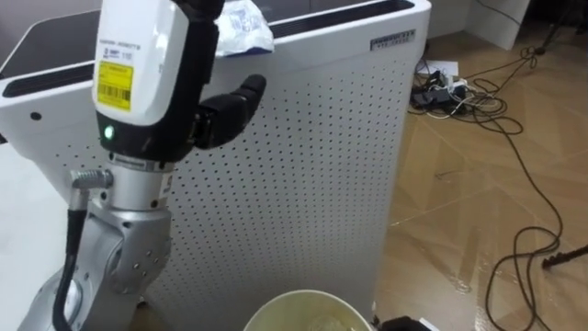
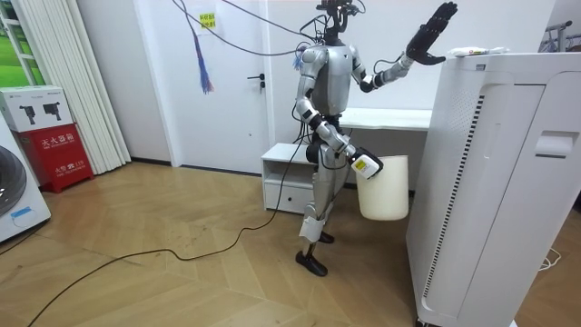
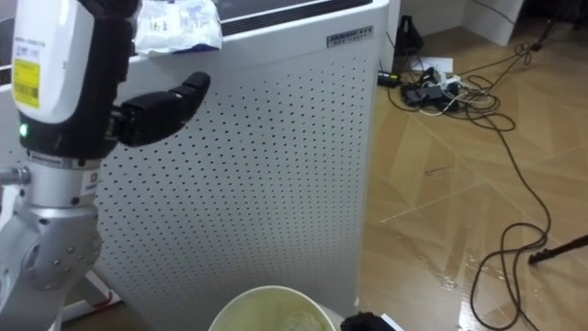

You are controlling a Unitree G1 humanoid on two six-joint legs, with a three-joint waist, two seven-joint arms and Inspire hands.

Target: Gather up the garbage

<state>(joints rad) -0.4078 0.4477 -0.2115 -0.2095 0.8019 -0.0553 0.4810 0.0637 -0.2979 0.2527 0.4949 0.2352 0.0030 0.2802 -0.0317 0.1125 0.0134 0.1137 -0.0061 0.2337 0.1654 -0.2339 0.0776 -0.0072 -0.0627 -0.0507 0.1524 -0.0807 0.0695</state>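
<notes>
My left hand (image 2: 433, 33) is raised at the purifier (image 1: 312, 165), fingers spread and holding nothing. The garbage (image 1: 244, 28), a crumpled wrapper, lies on the purifier's top by the near edge, close to that hand. The bin (image 2: 382, 188) hangs at my right arm, and I can't tell the grip there. Risk: a sloppy swipe knocks the wrapper off the edge and past the bin, or the fingers close short on air.
</notes>
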